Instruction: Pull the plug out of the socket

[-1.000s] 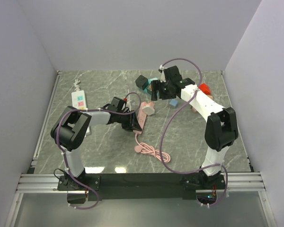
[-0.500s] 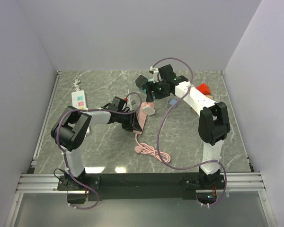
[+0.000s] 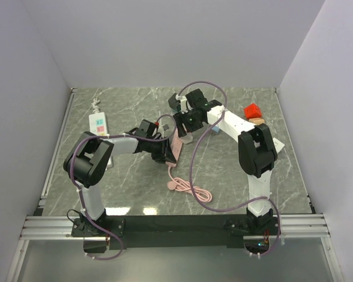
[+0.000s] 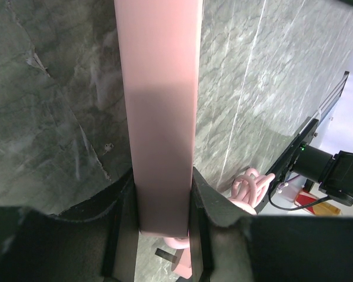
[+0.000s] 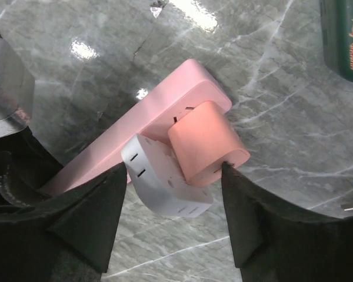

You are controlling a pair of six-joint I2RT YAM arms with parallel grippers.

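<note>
A pink power strip (image 3: pixel 173 144) lies on the marble table. My left gripper (image 3: pixel 163 151) is shut on its near end; in the left wrist view the strip (image 4: pixel 159 117) runs up between the fingers (image 4: pixel 207 197). At its far end sit a pink plug (image 5: pixel 207 144) and a white adapter (image 5: pixel 165 176). My right gripper (image 3: pixel 186 126) hovers over them, open, in the right wrist view (image 5: pixel 172 170) with one finger on each side. The right fingertip (image 5: pixel 232 176) is at the plug's edge.
The strip's pink cable (image 3: pixel 191 189) lies coiled in front of it. A white power strip (image 3: pixel 98 124) lies at the left. A red block (image 3: pixel 252 110) and a black box (image 3: pixel 175 101) sit at the back. A teal can (image 5: pixel 344 35) is near the plug.
My right gripper has moved left and down from the back right, over the plug end of the pink strip. The left gripper has kept its hold.
</note>
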